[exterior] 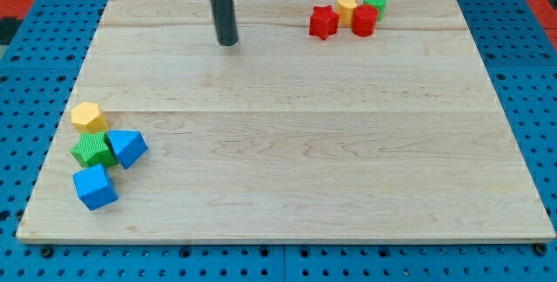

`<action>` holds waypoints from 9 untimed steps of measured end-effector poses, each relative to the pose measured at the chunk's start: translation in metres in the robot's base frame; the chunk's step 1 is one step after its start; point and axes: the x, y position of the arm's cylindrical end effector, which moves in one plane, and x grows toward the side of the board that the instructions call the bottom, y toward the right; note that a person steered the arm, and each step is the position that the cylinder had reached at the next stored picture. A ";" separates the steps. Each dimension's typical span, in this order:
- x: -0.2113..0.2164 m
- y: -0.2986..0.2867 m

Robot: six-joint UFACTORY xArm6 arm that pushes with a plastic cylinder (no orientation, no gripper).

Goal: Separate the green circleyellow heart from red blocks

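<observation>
Wooden board (287,143) shows nothing separated yet: green circle (376,1) and yellow heart (347,6) touch the red blocks (364,21) top right, my jawless tip (228,43) well left.

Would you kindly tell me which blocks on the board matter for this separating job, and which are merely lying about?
For the job:
green circle
yellow heart
red star
red block
my tip, well to the view's left of that cluster

Lying about, at the view's left:
yellow hexagon
green block
blue triangle
blue cube
</observation>
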 end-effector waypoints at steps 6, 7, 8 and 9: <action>-0.081 0.221; -0.103 0.244; -0.079 0.253; -0.044 0.249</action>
